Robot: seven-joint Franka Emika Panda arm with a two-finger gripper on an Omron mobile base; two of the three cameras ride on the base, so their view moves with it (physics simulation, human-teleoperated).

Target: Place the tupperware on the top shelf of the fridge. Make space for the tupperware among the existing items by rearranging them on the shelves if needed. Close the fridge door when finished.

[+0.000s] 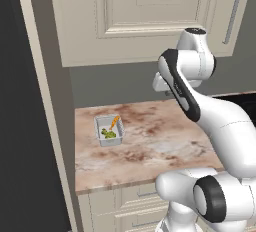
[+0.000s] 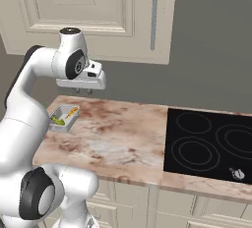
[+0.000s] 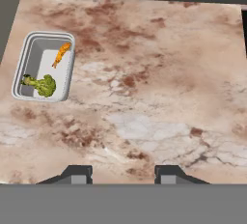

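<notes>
Hovering high above the marbled counter (image 3: 159,97), the gripper (image 3: 123,175) holds nothing, jaws parted, while the tupperware (image 3: 43,66) sits near the counter's left end, awaiting pickup.

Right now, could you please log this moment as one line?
claw: open, holding nothing, high above counter | tupperware: on counter, left end, untouched | stage: pre-grasp

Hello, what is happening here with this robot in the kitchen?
A white robot arm holds its gripper above a marble counter, jaws apart and empty. The tupperware, with green food and an orange strip inside, sits untouched near the counter's left end. A black cooktop lies to the right.
</notes>
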